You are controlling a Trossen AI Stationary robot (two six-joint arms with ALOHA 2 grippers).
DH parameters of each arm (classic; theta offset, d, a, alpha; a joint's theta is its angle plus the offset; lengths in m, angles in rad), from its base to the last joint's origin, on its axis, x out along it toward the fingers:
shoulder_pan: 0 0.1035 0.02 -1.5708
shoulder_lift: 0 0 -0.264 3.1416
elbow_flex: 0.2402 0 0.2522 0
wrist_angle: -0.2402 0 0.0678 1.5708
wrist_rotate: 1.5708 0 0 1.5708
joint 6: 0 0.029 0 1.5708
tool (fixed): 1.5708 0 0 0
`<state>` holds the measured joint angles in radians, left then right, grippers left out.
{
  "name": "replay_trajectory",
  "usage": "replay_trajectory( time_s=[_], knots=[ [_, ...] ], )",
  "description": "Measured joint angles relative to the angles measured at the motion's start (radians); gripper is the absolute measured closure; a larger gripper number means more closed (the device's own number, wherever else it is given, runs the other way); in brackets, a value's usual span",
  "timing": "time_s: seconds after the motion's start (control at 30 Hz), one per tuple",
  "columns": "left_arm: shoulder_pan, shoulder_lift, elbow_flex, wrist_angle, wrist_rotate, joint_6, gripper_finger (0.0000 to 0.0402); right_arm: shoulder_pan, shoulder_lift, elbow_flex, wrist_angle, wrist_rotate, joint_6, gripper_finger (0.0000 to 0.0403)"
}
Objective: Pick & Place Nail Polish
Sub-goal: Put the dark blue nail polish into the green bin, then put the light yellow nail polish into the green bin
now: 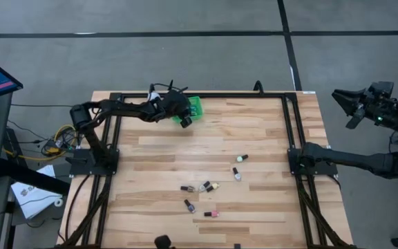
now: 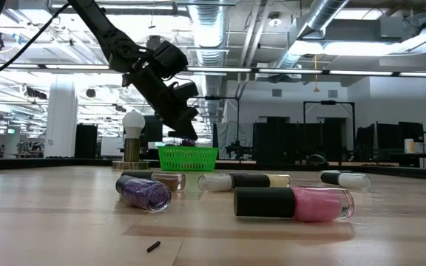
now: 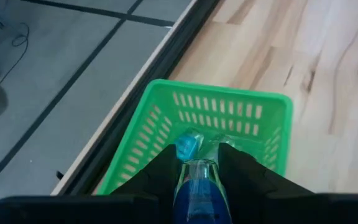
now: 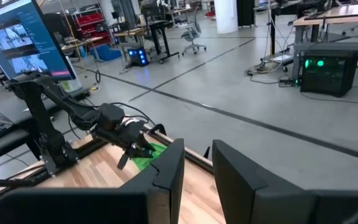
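Your left gripper (image 3: 194,168) is clamped on a blue nail polish bottle (image 3: 197,193), poised just above the green basket (image 3: 166,109) at the table's far edge. Several more bottles (image 1: 209,188) lie loose on the wood. Off the table, your right gripper (image 4: 197,162) stands partly open, empty.

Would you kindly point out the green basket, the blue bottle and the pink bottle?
green basket (image 3: 229,112), left wrist view, far slotted wall.
blue bottle (image 3: 197,193), left wrist view, glass body.
pink bottle (image 2: 320,205), low view, glass body.
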<state>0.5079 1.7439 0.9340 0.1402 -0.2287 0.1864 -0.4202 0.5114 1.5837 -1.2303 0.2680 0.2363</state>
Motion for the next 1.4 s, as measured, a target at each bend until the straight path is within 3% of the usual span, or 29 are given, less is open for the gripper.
replay_trajectory(
  time_s=[0.6, 1.03, 1.4],
  knots=[
    [0.010, 0.000, 0.000, -0.003, -0.001, 0.027, 0.0292, 0.000, 0.000, 0.000, -0.003, 0.000, 0.001, 0.0327],
    [0.009, -0.006, 0.001, -0.008, -0.001, 0.020, 0.0214, 0.000, 0.000, 0.000, -0.003, 0.000, 0.001, 0.0327],
    [-0.100, -0.257, 0.002, -0.001, 0.072, -0.004, 0.0157, -0.001, 0.020, -0.039, -0.025, -0.023, 0.000, 0.0327]
  ],
)
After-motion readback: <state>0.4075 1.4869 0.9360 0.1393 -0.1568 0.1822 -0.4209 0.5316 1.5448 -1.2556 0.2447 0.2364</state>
